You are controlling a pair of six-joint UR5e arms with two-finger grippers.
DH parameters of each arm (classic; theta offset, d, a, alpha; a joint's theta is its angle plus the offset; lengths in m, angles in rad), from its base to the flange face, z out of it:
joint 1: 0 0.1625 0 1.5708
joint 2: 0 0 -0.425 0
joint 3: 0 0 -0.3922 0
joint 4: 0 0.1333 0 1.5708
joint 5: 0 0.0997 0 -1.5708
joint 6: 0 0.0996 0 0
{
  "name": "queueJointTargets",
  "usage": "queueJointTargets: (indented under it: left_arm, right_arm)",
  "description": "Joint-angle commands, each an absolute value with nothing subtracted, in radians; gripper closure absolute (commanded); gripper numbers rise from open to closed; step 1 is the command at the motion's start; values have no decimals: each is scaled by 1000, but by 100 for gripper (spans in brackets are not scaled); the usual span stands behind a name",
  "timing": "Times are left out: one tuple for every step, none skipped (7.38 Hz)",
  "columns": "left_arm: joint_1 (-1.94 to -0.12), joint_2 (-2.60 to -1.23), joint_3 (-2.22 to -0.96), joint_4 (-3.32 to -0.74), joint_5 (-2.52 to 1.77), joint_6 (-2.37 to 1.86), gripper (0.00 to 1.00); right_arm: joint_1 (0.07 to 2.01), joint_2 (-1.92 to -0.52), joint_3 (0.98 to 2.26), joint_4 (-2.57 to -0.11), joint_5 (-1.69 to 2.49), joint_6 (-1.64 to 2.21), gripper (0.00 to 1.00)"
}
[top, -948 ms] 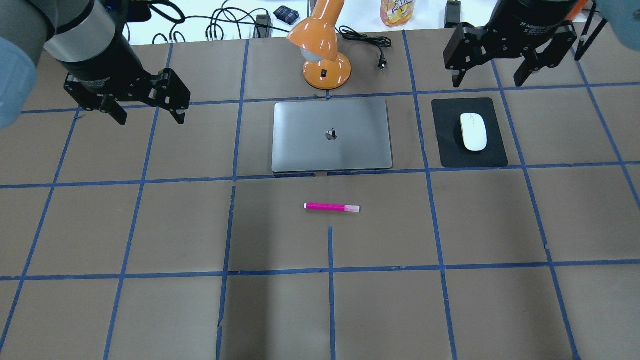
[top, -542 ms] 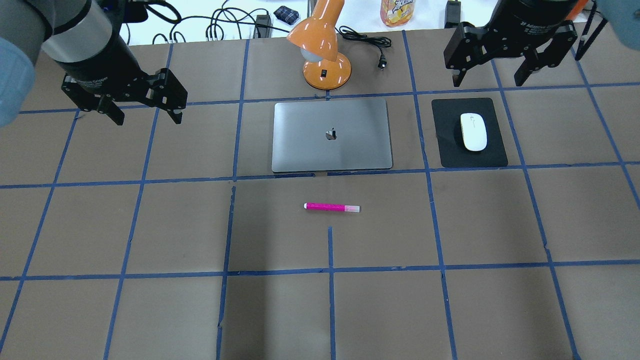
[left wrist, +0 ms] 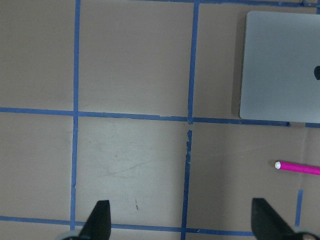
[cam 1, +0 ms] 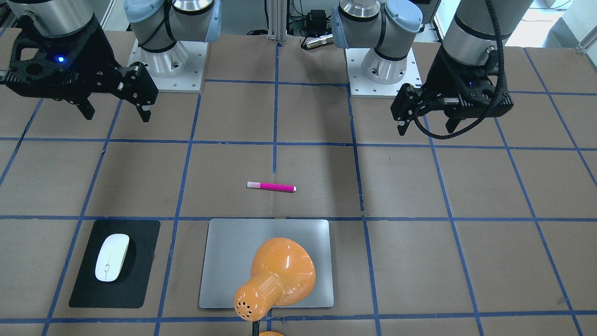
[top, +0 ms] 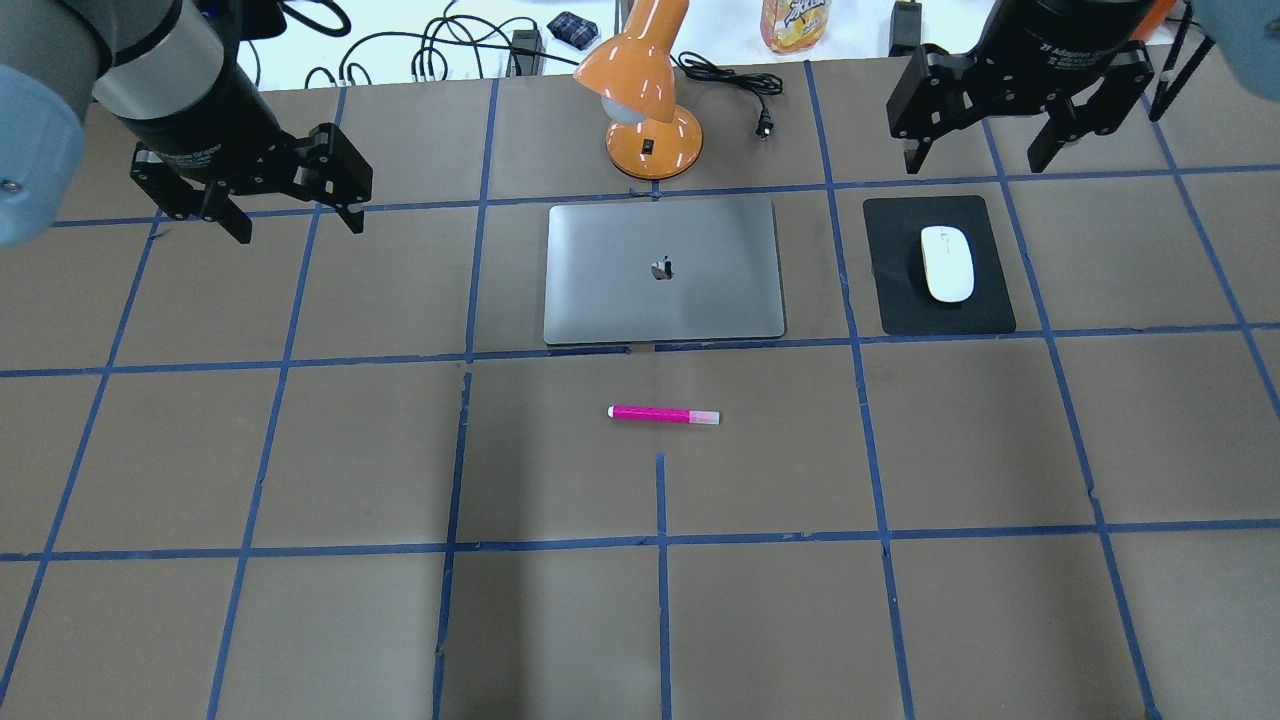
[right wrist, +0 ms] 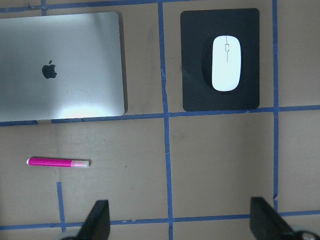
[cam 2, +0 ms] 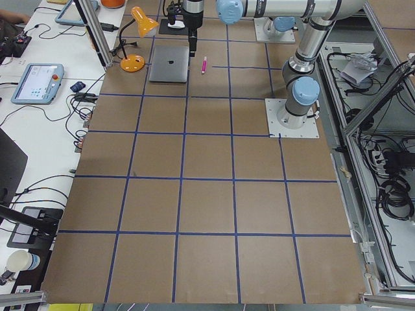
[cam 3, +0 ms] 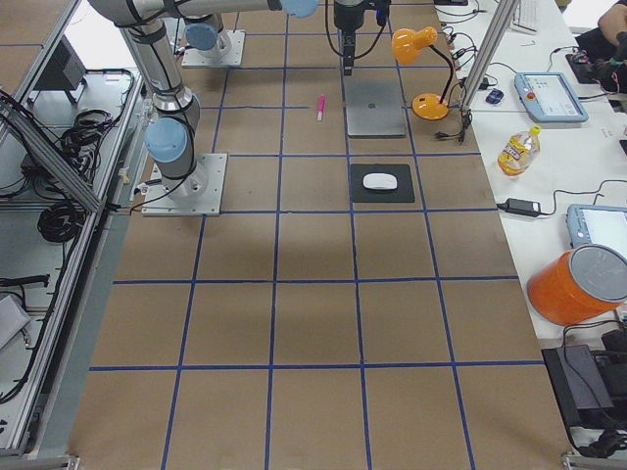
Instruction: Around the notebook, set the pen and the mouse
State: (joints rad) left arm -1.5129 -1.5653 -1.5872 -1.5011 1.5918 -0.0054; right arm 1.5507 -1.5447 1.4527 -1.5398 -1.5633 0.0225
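Both pincers are seen wide open and nothing is held in them. The left gripper [top: 297,228] is kept high over the table [top: 300,450], well apart from the left edge of the notebook [top: 663,270]. The right gripper [top: 975,165] is kept high up, in front of the near edge of the black mat [top: 900,305]. The mouse [top: 946,263] lies on this mat, near the notebook's right side. The pen [top: 663,414] lies flat, parallel to the notebook's near edge, close to it but not touching.

The arms are probably held back so that these things are not disturbed. Room for moving is found to the left of the notebook and in front of the pen. Behind the notebook it is narrowed by the orange lamp [top: 650,110].
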Motion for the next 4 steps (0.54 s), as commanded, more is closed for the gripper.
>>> queueJointTargets:
  left_arm:
    - [-1513,-1572,-1598,-1502,1591,-6,0]
    - [-1517,-1575,-1600,-1502,1583,-17,0]
    - [-1519,-1577,-1598,-1502,1572,-18,0]
    - [-1522,-1569,-1600,-1508,1575,-18,0]
  right_arm:
    - [1551,-1545,1453,-1540,-1563,23,0]
    - [1549,-1545,1453,-1540,-1563,25,0]
    - [1551,-1545,1453,-1540,-1563,23,0]
    - [1551,-1545,1457,-1539,-1563,21,0]
